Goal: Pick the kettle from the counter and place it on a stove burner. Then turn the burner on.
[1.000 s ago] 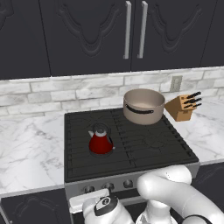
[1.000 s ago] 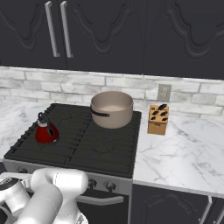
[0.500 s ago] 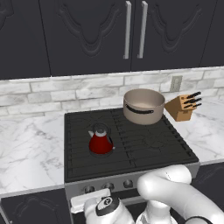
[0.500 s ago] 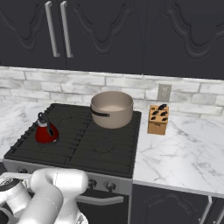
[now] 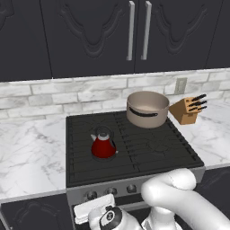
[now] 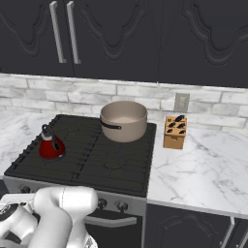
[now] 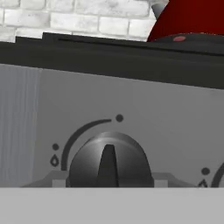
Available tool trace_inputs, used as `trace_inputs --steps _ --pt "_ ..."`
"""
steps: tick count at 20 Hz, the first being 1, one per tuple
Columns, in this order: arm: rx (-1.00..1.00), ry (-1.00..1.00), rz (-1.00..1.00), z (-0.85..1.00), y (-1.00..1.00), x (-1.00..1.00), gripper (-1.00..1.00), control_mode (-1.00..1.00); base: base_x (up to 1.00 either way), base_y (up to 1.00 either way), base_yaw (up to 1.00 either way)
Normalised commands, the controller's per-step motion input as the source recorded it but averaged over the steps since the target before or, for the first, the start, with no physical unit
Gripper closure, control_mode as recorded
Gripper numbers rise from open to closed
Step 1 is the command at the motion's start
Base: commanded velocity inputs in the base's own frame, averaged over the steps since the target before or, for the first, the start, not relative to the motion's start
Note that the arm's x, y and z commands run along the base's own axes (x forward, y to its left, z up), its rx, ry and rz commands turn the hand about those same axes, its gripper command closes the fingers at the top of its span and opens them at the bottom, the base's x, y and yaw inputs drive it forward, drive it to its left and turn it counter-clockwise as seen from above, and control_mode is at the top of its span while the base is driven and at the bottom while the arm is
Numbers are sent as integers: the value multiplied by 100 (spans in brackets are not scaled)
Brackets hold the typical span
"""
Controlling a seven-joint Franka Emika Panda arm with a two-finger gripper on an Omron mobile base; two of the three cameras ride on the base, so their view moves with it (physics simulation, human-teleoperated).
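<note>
Dark cabinets above the stove (image 5: 179,155); we see the kettle (image 5: 103,144) on its front-left burner (image 5: 92,158), beige pot (image 5: 147,109) behind-right; knob (image 7: 107,164) close ahead of our hand camera; we can't tell the gripper's opening or hold.

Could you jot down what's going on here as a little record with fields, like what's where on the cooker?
kettle: small squat red kettle stands on the front left black gas burner grate
pot: large beige pot on the rear burner
knife block: wooden block on the white marble counter, right of the stove
knob: round dark knob on the grey front panel, pointer upright
tool: faces that knob; fingertips unseen
</note>
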Motion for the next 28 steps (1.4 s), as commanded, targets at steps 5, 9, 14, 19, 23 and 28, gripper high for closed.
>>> trace_inputs --steps 5,9,14,19,23,28 --pt "-30 -6 51 0 35 -42 100 -100 0 0 0" --pt "-1 0 5 0 0 -1 100 -100 0 0 0" --pt "-5 -7 6 0 26 -1 100 -100 0 0 0" --pt "-19 -15 41 0 51 -10 100 -100 0 0 0" --pt "-27 -17 66 0 48 -22 100 -100 0 0 0" --pt "-24 -6 67 0 45 -27 100 -100 0 0 0"
